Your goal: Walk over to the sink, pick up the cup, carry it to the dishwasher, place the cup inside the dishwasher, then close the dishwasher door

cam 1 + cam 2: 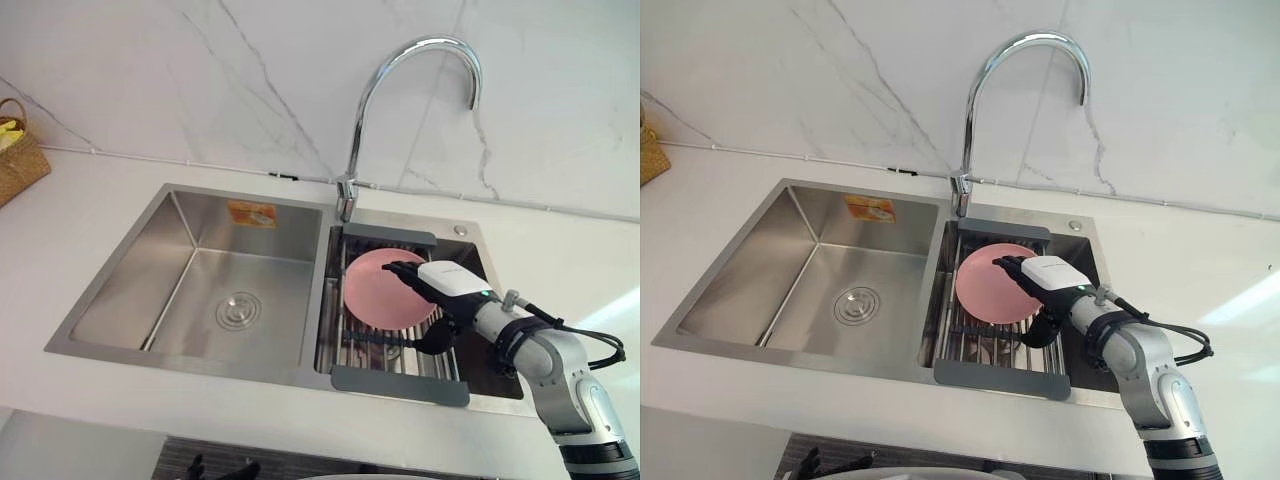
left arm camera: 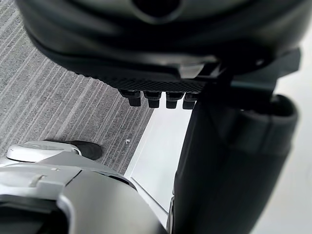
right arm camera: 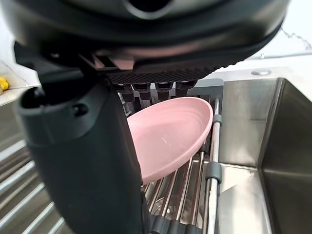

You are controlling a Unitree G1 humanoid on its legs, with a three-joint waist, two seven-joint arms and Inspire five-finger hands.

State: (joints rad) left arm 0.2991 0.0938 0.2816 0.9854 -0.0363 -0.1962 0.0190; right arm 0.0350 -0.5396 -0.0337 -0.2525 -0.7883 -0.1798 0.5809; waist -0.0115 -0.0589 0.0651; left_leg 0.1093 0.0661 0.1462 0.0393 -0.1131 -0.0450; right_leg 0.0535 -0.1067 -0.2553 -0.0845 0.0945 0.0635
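Bright, even light, glare streaking countertop [image 1: 590,270]

Silver-grey arm [image 1: 562,372], dark robot hand [image 1: 447,284]

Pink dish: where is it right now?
In the eye views the pink dish sits on the grey rack across the right basin of the sink, just in front of the faucet. The right hand reaches over its right edge.
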